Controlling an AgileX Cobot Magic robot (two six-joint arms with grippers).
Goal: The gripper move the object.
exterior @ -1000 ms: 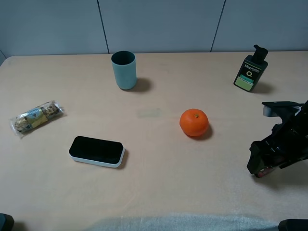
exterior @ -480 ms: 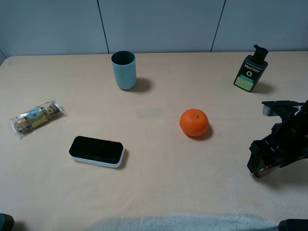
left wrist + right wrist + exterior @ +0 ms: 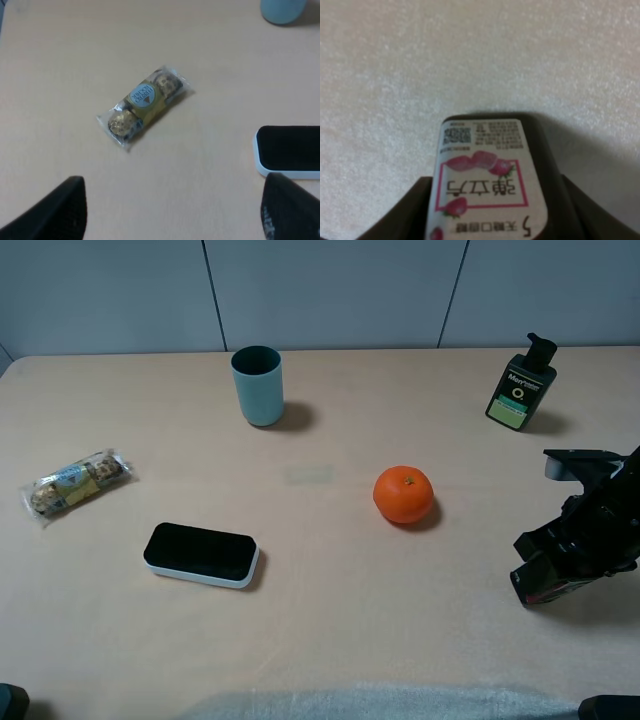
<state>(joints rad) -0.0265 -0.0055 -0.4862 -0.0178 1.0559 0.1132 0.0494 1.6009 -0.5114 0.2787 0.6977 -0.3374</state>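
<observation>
The object, a small black box with a white label and pink graphic [image 3: 485,180], sits between the two dark fingers of my right gripper [image 3: 487,220], which is shut on it. In the exterior high view this gripper [image 3: 540,580] is low over the table at the right, right of the orange [image 3: 403,494], and only a reddish bit of the box [image 3: 545,593] shows under the claw. I cannot tell whether the box touches the table. My left gripper [image 3: 172,212] is open and empty above the table, near the wrapped chocolates [image 3: 145,106].
A teal cup [image 3: 257,385] stands at the back centre. A black-and-green pump bottle [image 3: 521,385] stands at the back right. A flat black-and-white case [image 3: 201,554] lies front left, and the chocolate pack [image 3: 77,484] lies at the left edge.
My right gripper, with the box in it, has shifted slightly and tilted a little. Nothing else on the table has moved.
</observation>
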